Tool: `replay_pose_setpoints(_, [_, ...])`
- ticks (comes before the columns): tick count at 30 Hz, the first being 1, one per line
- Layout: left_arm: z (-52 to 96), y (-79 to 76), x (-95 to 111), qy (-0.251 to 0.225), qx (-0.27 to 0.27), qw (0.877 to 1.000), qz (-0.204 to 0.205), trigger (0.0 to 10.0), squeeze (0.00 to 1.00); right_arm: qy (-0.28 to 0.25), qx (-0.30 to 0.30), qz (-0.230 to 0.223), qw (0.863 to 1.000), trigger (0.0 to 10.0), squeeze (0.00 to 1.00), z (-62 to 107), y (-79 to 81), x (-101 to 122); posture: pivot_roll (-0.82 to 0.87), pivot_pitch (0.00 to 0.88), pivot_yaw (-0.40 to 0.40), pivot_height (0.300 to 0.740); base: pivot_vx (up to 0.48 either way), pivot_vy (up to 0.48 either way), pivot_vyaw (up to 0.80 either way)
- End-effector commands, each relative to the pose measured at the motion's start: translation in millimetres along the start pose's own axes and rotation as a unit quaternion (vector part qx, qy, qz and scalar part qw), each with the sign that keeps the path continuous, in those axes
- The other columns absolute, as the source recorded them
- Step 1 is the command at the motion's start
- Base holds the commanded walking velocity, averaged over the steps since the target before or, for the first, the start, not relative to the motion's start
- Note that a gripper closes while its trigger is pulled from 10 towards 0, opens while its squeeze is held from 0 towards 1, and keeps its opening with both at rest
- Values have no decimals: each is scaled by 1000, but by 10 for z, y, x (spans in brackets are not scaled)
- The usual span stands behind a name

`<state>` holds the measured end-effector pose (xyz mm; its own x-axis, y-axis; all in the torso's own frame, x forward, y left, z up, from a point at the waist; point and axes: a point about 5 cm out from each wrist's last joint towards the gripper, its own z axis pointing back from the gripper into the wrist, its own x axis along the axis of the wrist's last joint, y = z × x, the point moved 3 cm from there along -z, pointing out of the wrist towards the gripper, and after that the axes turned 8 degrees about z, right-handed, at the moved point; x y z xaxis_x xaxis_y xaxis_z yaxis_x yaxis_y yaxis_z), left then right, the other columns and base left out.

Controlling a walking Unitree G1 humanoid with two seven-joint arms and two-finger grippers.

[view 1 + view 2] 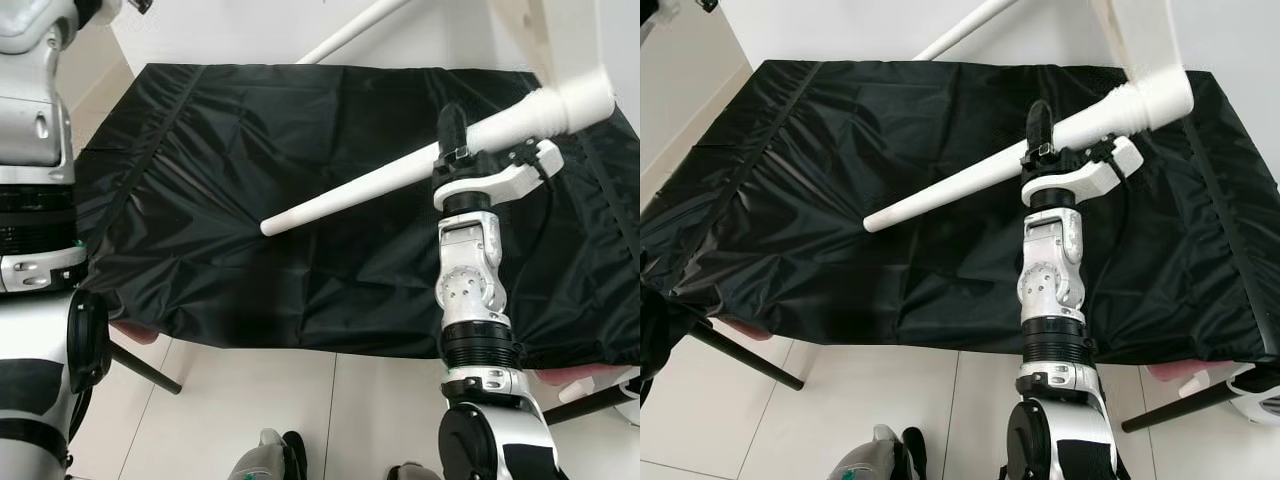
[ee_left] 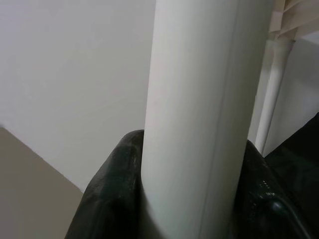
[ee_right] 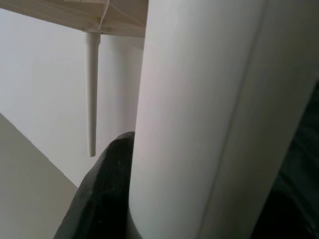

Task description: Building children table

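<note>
The right tool [image 1: 455, 150] is clenching a tapered white plastic table leg [image 1: 400, 178] above the black-draped surface [image 1: 250, 260], steadying its threaded joint. The left tool [image 2: 189, 219] is grasping another white round leg [image 2: 199, 114], bracing the assembly.

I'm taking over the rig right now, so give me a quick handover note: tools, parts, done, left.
Right tool: shut on a white table leg, held over the black cloth.
Left tool: shut on another white leg.
Both legs look screwed into the white tabletop; a third leg hangs from it.
Left: confirm these legs are tight, check for a fourth, set the table upright.
</note>
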<state>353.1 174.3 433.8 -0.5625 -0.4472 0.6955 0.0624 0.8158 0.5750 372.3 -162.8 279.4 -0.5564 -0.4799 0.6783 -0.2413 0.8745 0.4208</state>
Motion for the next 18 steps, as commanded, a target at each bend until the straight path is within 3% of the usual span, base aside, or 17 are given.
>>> replay_pose_setpoints(1, [-2,-43,-97,3,45,998,47,10000,0,-123,127,62,982,0,0,-205,556,610,-39,93,44,740,0,0,0])
replay_pose_setpoints(7, [57,32,-108,-4,80,993,83,10000,0,-150,181,122,964,0,0,-238,676,851,-43,102,24,740,0,0,0])
replay_pose_setpoints(13, [163,90,-54,-27,90,985,146,10000,0,-151,207,172,951,0,0,-219,654,992,-50,111,9,740,0,0,0])
replay_pose_setpoints(18, [264,82,-152,-8,94,980,177,10000,0,-149,217,197,944,0,0,-187,618,1107,-55,114,0,740,0,0,0])
